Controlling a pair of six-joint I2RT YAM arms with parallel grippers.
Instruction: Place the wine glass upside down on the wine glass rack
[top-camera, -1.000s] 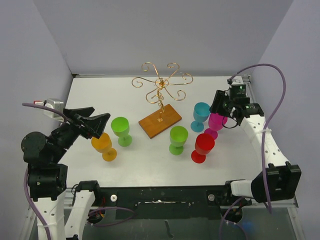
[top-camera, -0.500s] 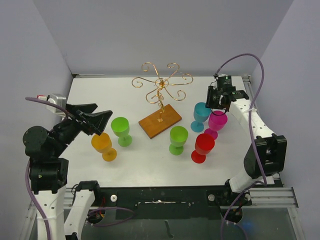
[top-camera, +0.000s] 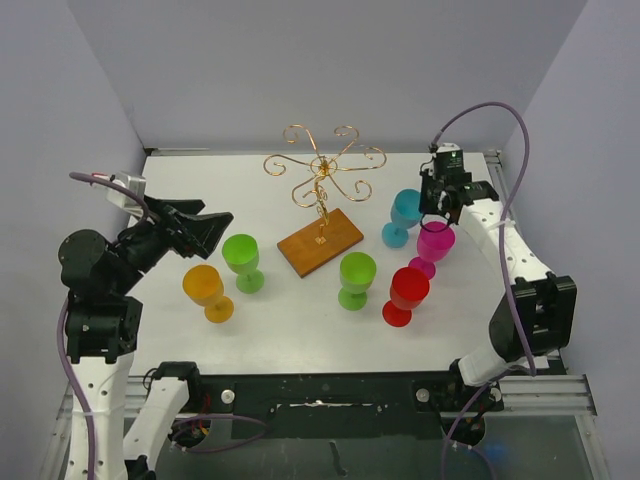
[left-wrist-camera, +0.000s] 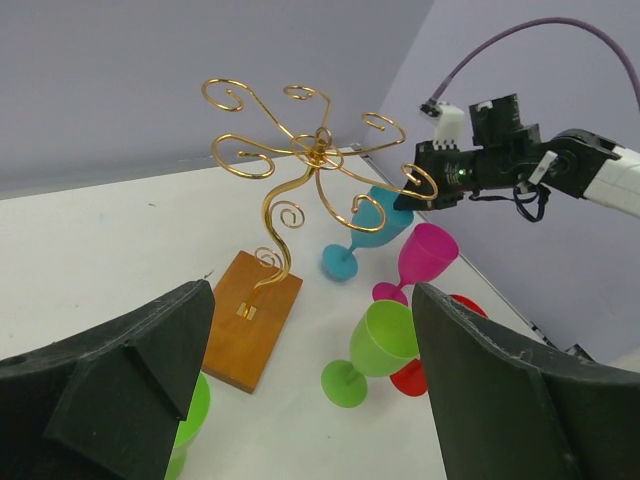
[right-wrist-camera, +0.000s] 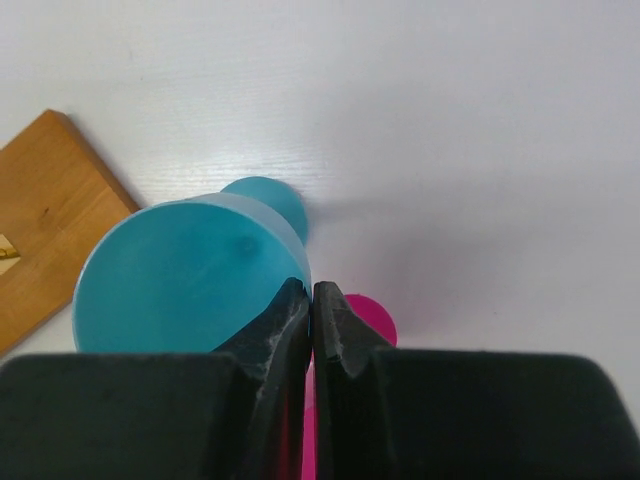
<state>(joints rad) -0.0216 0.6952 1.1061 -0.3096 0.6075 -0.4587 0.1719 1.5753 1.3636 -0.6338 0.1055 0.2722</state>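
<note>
Tilt is what shows from above. The teal plastic wine glass (top-camera: 405, 209) leans off upright, its bowl tipped toward the right gripper (top-camera: 428, 204) and its foot on the white table, right of the gold wire wine glass rack (top-camera: 322, 172). The right arm is much the nearer. The left gripper (top-camera: 205, 232) hangs well apart, on the rack's far side.

From the left wrist, its jaws stand wide with nothing between them. The teal glass slants behind the rack's scroll arms, stem rising toward the right gripper.

From the right wrist, the fingers are pinched on the near rim of the teal bowl, whose mouth faces the camera. A magenta plastic wine glass (right-wrist-camera: 365, 322) sits just beside it. The rack's brown wooden base (right-wrist-camera: 50, 195) lies to the fingers' left, so the carry probably goes that way, with the stem axis turned over.
</note>
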